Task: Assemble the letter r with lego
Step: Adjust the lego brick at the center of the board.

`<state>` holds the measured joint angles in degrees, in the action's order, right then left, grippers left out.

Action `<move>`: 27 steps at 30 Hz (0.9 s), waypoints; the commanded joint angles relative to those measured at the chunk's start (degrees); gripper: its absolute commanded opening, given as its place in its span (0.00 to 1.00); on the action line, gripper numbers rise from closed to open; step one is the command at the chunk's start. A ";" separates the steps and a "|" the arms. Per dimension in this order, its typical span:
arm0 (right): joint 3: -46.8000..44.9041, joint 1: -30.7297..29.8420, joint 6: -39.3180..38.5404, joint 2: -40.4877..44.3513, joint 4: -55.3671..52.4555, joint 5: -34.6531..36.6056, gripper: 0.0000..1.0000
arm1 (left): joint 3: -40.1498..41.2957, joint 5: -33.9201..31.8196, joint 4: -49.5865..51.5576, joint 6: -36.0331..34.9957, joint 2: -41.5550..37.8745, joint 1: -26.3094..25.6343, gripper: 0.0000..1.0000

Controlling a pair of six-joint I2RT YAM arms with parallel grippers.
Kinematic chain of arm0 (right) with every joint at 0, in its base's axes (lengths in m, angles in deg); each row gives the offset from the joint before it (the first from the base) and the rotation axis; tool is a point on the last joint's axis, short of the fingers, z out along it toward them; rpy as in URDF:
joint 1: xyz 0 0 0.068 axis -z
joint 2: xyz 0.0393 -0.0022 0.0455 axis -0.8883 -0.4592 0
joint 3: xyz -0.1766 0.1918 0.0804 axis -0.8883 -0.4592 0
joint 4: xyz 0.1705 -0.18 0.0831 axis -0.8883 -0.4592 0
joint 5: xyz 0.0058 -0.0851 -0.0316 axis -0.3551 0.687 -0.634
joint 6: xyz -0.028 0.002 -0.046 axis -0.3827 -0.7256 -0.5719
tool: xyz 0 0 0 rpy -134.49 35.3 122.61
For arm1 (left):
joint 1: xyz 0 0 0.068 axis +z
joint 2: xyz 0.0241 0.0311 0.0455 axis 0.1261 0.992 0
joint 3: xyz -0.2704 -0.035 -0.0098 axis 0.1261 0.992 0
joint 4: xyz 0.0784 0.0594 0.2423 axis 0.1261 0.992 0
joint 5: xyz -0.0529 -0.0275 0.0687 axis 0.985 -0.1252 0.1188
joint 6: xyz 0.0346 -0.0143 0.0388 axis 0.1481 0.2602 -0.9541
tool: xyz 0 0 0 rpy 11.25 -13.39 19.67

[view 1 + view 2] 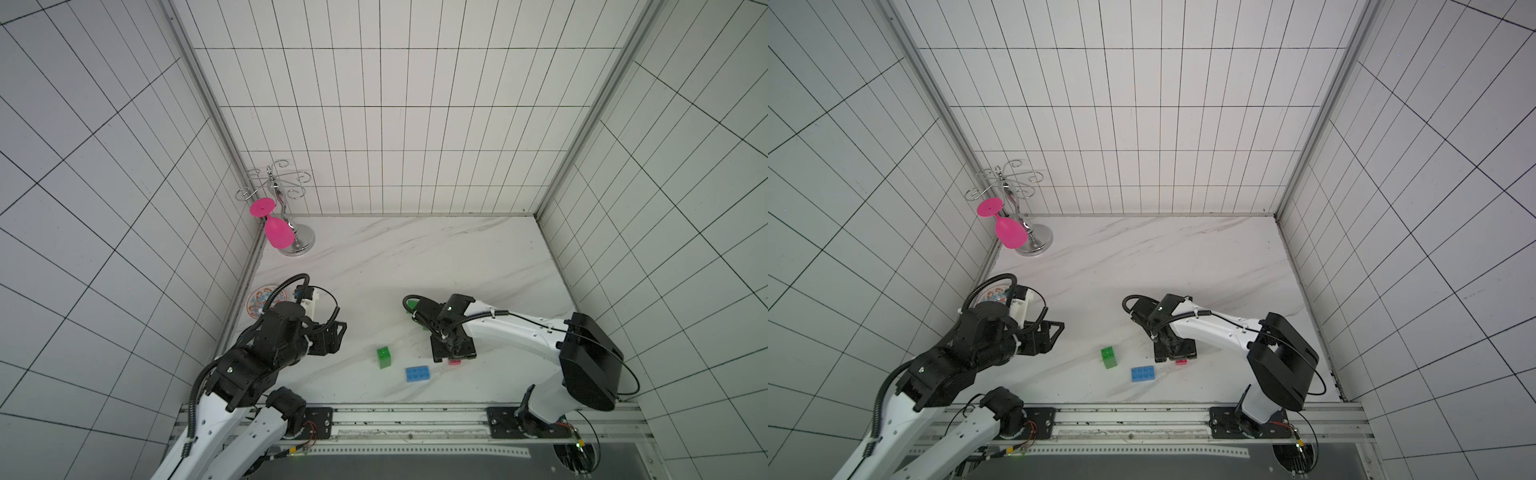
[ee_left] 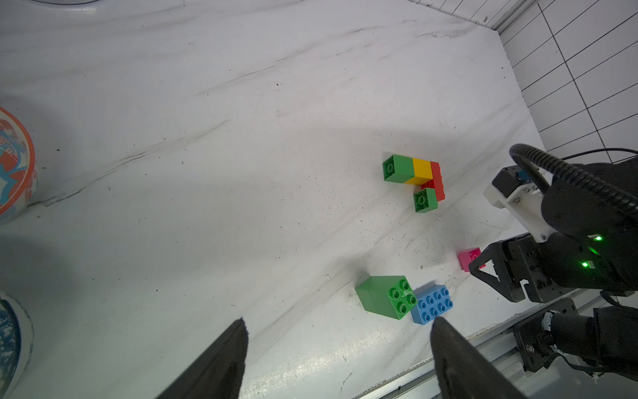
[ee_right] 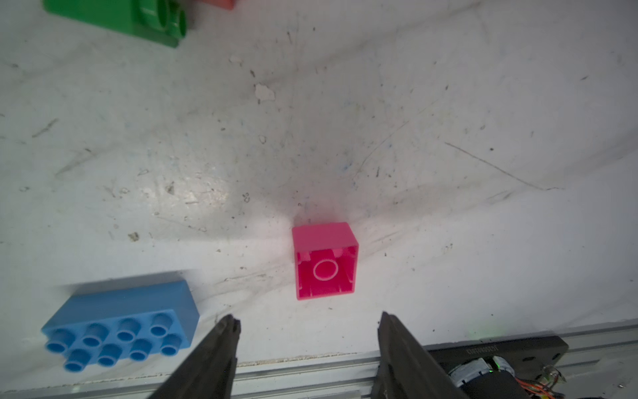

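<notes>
A pink lego cube [image 3: 324,262] lies on its side on the white table, hollow underside towards my right wrist camera. My right gripper [image 3: 308,321] hangs open just short of it, nothing between the fingers. A blue lego brick [image 3: 121,317] lies beside one finger, studs sideways. In both top views the pink cube [image 1: 455,362] peeks out under the right gripper, with the blue brick [image 1: 417,374] and a green lego block [image 1: 384,357] to its left. A joined piece of green, yellow, red and green lego [image 2: 414,179] lies flat farther back. My left gripper [image 2: 338,328] is open and empty, well left of the bricks.
A metal rack [image 1: 299,241] with a hanging pink glass [image 1: 278,235] stands at the back left corner. A patterned plate [image 1: 266,297] lies by the left wall behind the left arm. The metal rail [image 1: 415,415] runs along the table's front edge, close to the pink cube.
</notes>
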<state>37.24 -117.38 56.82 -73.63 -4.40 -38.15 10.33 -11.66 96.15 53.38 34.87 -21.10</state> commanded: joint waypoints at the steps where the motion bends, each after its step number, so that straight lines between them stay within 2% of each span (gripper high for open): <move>1: 1.77 0.14 0.04 -1.40 -3.75 2.77 0.66 | -0.10 -0.40 -0.02 -0.22 -0.17 0.21 0.83; 16: 1.88 0.67 -1.49 -7.92 0.44 1.57 0.56 | 0.73 -0.14 -0.12 -0.14 -0.15 0.22 0.84; 22: 1.29 0.92 -1.51 -8.32 1.82 0.99 0.46 | 0.81 -0.18 -0.14 -0.19 -0.04 0.21 0.83; 27: 1.50 1.45 -4.53 -9.27 1.82 1.07 0.39 | 1.03 -0.02 -0.31 -0.08 0.11 0.28 0.84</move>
<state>37.72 -116.64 53.11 -81.54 -1.71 -37.36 10.83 -11.53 96.11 53.38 34.94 -21.10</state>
